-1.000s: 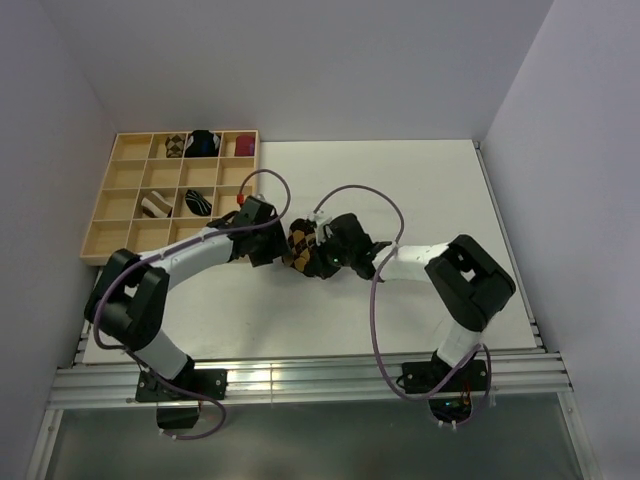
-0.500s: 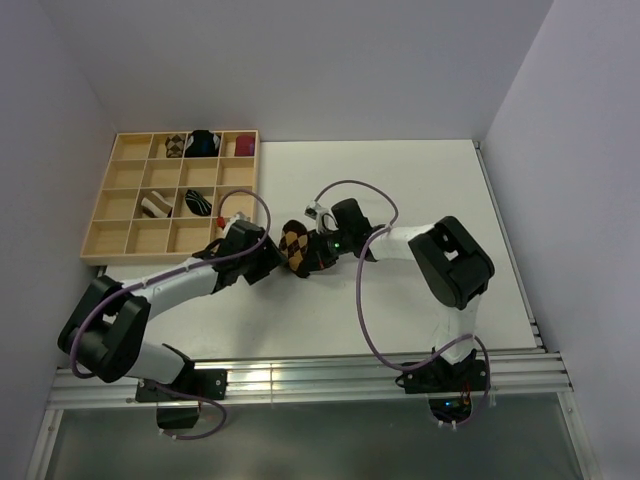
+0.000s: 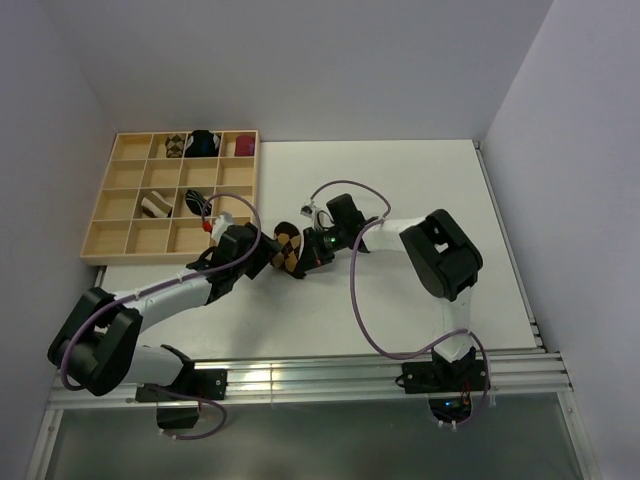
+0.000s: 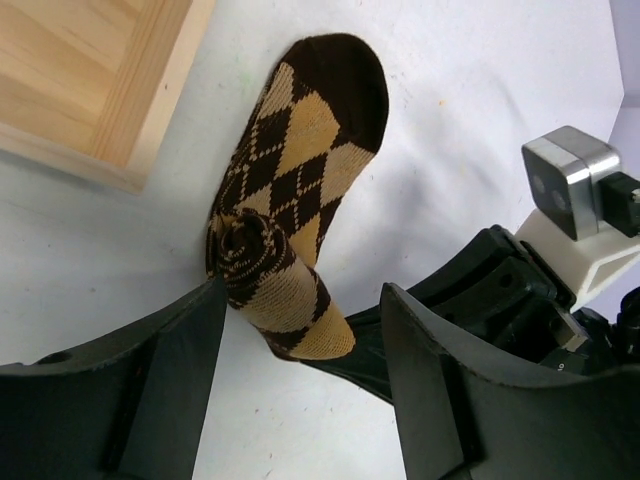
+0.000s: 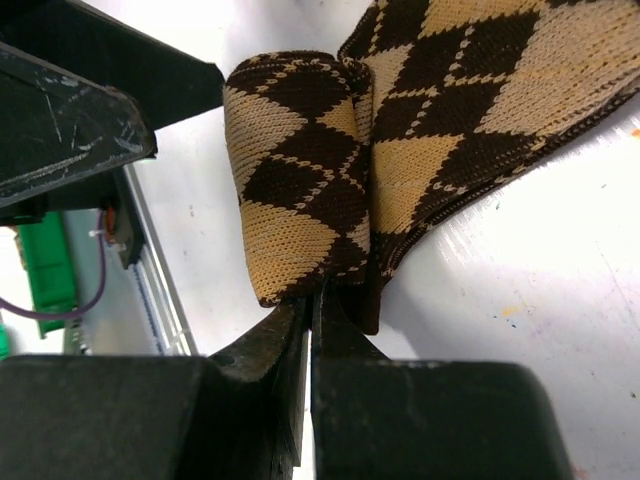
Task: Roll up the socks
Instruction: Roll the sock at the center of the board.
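Note:
The brown-and-tan argyle sock point(image 3: 285, 248) lies on the white table, partly rolled. In the left wrist view its rolled end point(image 4: 283, 292) is near and its flat toe point(image 4: 318, 120) points away. My right gripper point(image 5: 312, 295) is shut on the edge of the roll point(image 5: 300, 190); it also shows in the top view point(image 3: 305, 250). My left gripper point(image 4: 300, 305) is open, its fingers point(image 4: 170, 370) on either side of the roll without touching it. A brown-and-cream striped roll point(image 3: 155, 205) and a black white-striped roll point(image 3: 198, 202) sit in the tray.
The wooden compartment tray point(image 3: 130, 235) stands at the back left; its corner shows in the left wrist view point(image 4: 120, 110). Its back row holds an argyle bundle point(image 3: 175, 145), a black-and-blue bundle point(image 3: 204, 143) and a maroon bundle point(image 3: 243, 146). Walls close the table on three sides.
Both grippers and the argyle sock have shifted left, toward the tray. The left arm has stretched out lower and the right elbow has swung toward the back.

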`<state>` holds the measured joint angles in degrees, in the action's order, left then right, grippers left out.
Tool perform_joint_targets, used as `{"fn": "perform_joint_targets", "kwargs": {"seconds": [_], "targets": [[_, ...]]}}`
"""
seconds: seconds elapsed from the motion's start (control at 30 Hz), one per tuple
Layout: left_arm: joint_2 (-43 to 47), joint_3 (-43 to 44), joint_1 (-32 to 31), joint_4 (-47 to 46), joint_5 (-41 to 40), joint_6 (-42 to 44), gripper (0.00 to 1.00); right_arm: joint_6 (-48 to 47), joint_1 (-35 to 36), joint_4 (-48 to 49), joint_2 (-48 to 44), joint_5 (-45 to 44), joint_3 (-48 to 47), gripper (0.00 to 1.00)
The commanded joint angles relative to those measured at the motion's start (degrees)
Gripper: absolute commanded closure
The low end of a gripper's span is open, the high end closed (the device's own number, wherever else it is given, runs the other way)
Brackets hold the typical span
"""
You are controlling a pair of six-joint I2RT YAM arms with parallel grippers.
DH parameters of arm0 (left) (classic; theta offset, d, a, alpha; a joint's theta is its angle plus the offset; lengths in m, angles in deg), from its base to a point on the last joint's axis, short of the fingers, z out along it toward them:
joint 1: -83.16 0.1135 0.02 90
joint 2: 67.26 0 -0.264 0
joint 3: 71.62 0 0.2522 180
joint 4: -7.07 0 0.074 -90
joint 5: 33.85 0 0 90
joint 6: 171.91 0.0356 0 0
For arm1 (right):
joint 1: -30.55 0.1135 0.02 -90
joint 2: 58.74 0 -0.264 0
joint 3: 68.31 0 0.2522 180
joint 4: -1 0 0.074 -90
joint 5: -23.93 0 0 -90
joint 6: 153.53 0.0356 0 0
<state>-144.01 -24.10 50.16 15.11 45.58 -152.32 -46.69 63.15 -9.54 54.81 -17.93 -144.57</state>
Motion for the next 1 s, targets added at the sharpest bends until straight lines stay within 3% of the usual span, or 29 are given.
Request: {"fn": "perform_joint_targets", "kwargs": {"seconds": [0.0, 0.23, 0.47, 0.73, 0.97], "targets": [[-0.9, -0.6, -0.3, -3.2, -2.4, -2.2, 0.33, 0.5, -0.4, -4.9, 1.5, 1.5, -2.4, 1.00], [-1.5, 5.8, 0.4, 2.5, -4.6, 4.8, 0.37, -2.5, -0.4, -8.0, 1.1, 0.1, -3.2, 1.00], [-10.2, 17.0, 2.8, 5.5, 0.3, 16.4, 0.46, -3.2, -0.3, -8.2, 0.5, -0.6, -3.2, 1.00], [-23.7, 26.8, 2.8, 11.3, 5.6, 19.2, 0.53, -3.9, -0.3, -8.2, -1.0, -1.0, -2.8, 1.00], [-28.5, 26.6, 2.1, 11.2, 8.4, 19.5, 0.57, -4.8, -0.3, -8.6, -1.9, -0.6, -2.5, 1.00]]}}
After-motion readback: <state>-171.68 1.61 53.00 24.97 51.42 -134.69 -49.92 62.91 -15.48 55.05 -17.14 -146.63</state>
